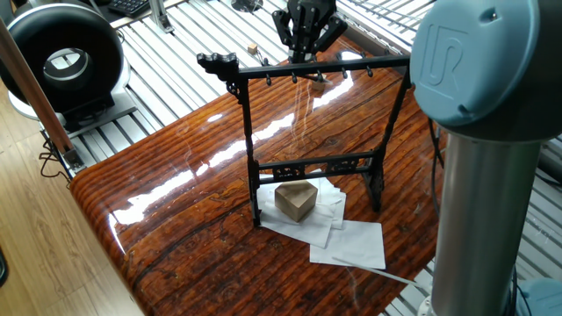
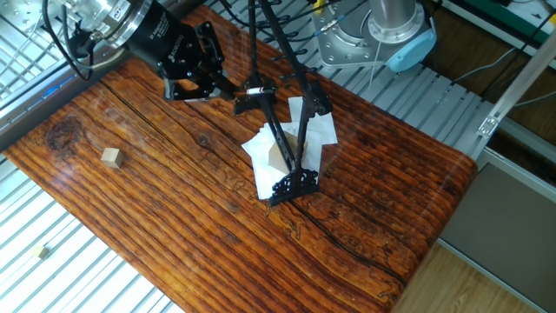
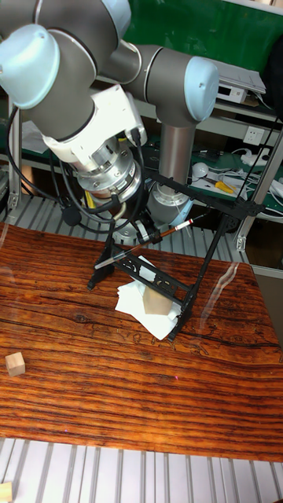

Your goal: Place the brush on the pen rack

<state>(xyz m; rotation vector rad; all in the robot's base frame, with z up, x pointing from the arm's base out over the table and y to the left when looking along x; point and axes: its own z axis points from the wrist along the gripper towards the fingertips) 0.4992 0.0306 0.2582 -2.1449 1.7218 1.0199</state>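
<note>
The pen rack (image 1: 316, 68), a tall black frame, stands in the middle of the wooden table (image 1: 176, 219). My gripper (image 1: 304, 54) hovers at the far side of its top crossbar, fingers pointing down at the pegs. In the tall fixed view the gripper (image 3: 144, 234) is shut on the brush (image 3: 169, 233), a thin dark shaft held nearly level with one end reaching under the rack's top bar (image 3: 196, 191). In the other fixed view the gripper (image 2: 221, 85) is at the rack's (image 2: 282, 139) top end. The brush is too thin to make out there.
A tan wooden block (image 1: 296, 200) lies on white paper sheets (image 1: 351, 241) under the rack. A small wooden cube (image 2: 109, 156) sits apart on the table. The robot's own column (image 1: 479, 175) fills the right. A black round device (image 1: 66, 57) stands off the table's left edge.
</note>
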